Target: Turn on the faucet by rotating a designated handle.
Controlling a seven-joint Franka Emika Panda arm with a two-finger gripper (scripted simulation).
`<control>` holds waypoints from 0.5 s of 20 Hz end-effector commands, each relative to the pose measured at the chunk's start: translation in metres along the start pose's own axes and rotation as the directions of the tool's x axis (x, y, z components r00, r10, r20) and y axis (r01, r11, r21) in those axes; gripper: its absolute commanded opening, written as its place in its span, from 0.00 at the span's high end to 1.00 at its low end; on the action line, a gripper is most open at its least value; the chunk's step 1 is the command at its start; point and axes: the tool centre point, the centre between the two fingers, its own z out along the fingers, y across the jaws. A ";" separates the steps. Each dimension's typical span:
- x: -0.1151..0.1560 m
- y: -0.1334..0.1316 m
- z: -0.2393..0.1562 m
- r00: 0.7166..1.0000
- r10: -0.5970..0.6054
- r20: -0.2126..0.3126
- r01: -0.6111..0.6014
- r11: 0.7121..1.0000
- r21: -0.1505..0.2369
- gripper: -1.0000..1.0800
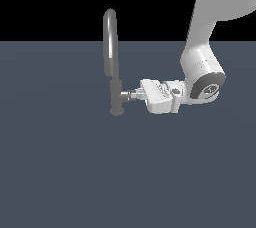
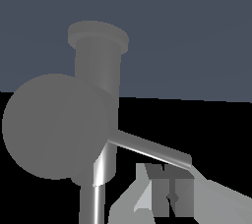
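The gripper reaches in level from the exterior view's right to the handle, low on the faucet; I cannot tell if its fingers clamp; I think pushing the lever pin slowly keeps contact

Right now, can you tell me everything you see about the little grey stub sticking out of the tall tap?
The short grey metal cylinder handle juts sideways from the lower column of the tall grey gooseneck faucet, just above its small round base. A thin shiny lever pin sticks out of it. The white gripper reaches in from the exterior view's right, fingertips at the handle; actual contact is unclear.
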 end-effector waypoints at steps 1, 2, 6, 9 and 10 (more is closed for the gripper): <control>0.022 0.007 0.000 1.000 0.022 0.000 -0.022 1.000 0.003 1.00; 0.028 0.008 0.000 1.000 0.026 0.000 -0.026 1.000 0.003 1.00; 0.047 0.013 0.000 0.999 0.038 0.000 -0.038 0.999 0.005 1.00; 0.032 0.001 0.000 1.000 0.007 0.002 -0.007 1.000 0.001 1.00; 0.037 0.001 0.000 1.000 0.010 0.002 -0.010 1.000 0.001 1.00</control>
